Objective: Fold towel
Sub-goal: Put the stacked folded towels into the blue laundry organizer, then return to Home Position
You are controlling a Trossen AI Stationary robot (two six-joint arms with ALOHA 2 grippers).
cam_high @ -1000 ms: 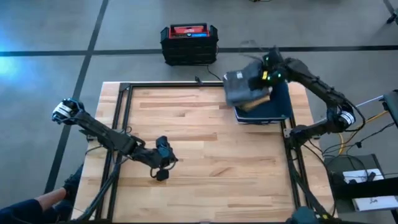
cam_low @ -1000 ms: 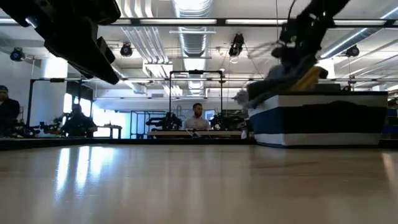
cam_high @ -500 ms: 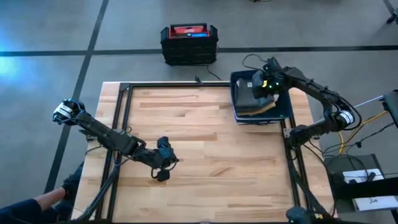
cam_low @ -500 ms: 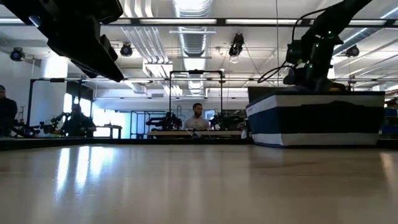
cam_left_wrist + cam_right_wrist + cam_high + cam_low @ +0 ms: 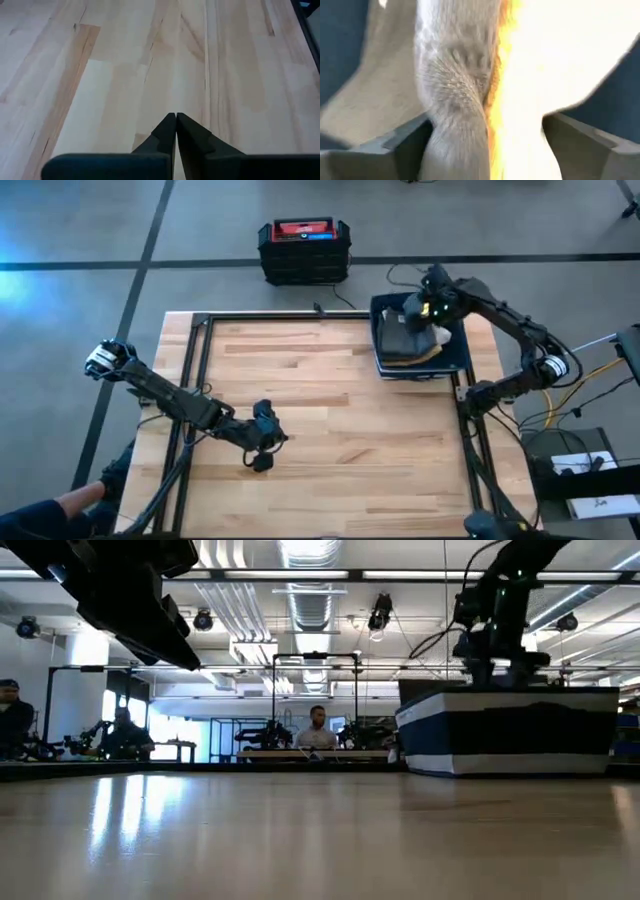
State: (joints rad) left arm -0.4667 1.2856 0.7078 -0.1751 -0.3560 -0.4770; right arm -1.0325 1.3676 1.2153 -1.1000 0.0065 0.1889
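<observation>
A grey towel [image 5: 403, 340] lies bunched in a blue bin [image 5: 458, 352] at the table's far right, on top of a tan cloth [image 5: 428, 357]. My right gripper [image 5: 420, 320] hangs over the bin, pointing down, open. In the right wrist view its fingers [image 5: 410, 145] stand on either side of a twisted fold of the grey towel [image 5: 452, 95], with my right gripper [image 5: 485, 137] just above it. My left gripper [image 5: 262, 460] is shut and hovers low over bare wood near the table's front, left of centre, as the left wrist view shows it [image 5: 176, 125]. My right gripper comes at the grey towel from above, with the twisted fold [image 5: 447, 135] between its spread fingers and close beside one of them. Whether that finger touches the cloth, I cannot tell. The towel rests in the bin.
A black and red case [image 5: 304, 248] stands on the floor beyond the far edge. Black frame rails [image 5: 200, 380] run along the table's left and right sides. Bare wood [image 5: 340, 410] fills the middle. People [image 5: 318, 725] sit in the room behind.
My right gripper held the grey towel above the bin's left rim, brought it down into the bin, then opened and let go. It has since risen a little. The towel now lies inside the bin.
</observation>
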